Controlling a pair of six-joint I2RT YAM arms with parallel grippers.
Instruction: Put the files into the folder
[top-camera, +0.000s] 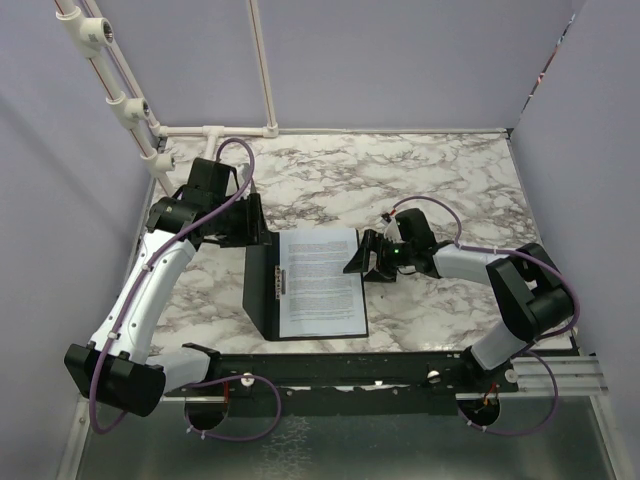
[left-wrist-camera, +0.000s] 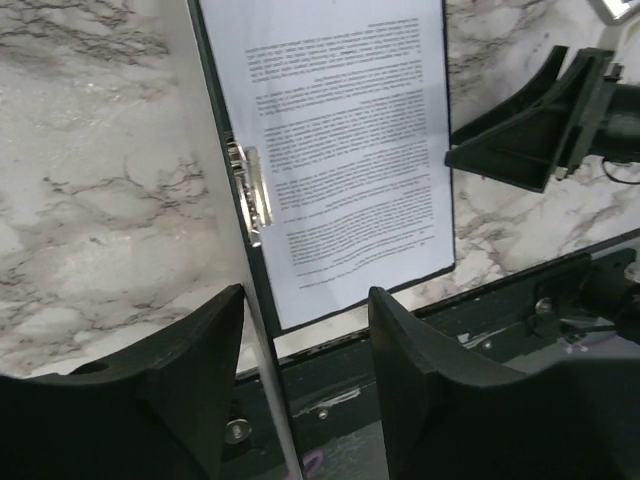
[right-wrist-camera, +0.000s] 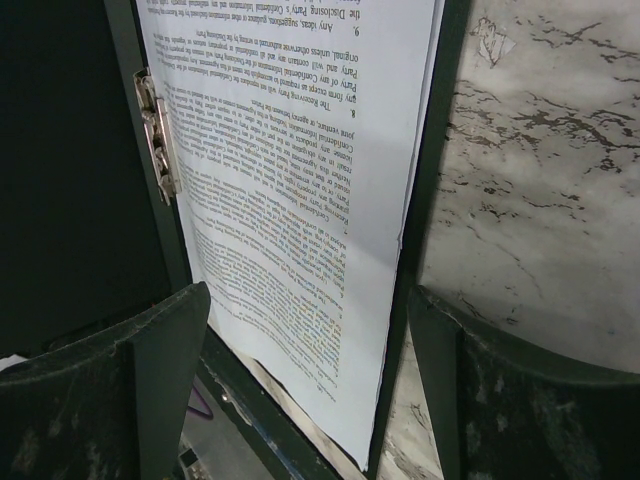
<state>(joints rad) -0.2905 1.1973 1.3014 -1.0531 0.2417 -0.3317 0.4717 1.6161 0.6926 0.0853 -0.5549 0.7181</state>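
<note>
Black rail (top-camera: 350, 370) is running along the bottom of the top view. Both arm bases are sitting on it, with purple cables (top-camera: 245, 165) looping off the arms.

Folder (top-camera: 258, 295) is lying open at centre frame on the marble table (top-camera: 400, 170). Its left cover is raised off the table, black inside showing. Files (top-camera: 320, 280) are lying flat on the right half, inside the black border, text side up.

Left gripper (top-camera: 252, 232) is sitting at the folder's upper left corner. Its jaws are parted, with the raised cover's thin edge passing between them, nearer the left finger and clear of the right one.

Right gripper (top-camera: 358, 258) is hanging just beside the files' right edge, jaws spread wide and holding nothing.

White pipes (top-camera: 120, 90) are standing in the upper left and pale walls (top-camera: 400, 60) are closing in the back.

Left wrist view is showing what the top view is not:
- Cover is edge-on between the left gripper (left-wrist-camera: 305, 300) fingers.
- Metal clip (left-wrist-camera: 250, 195) is sitting on the spine beside the files (left-wrist-camera: 340, 140).
- Right gripper (left-wrist-camera: 530, 130) is at upper right, off the paper.

Right wrist view:
- Right gripper (right-wrist-camera: 305, 300) jaws are straddling the files (right-wrist-camera: 290, 200) from above, not touching.
- Clip (right-wrist-camera: 158, 135) is at upper left, and the folder (right-wrist-camera: 60, 150) inside is filling the left of the frame.
- Whether the clip is pinning the sheets, cannot tell.
</note>
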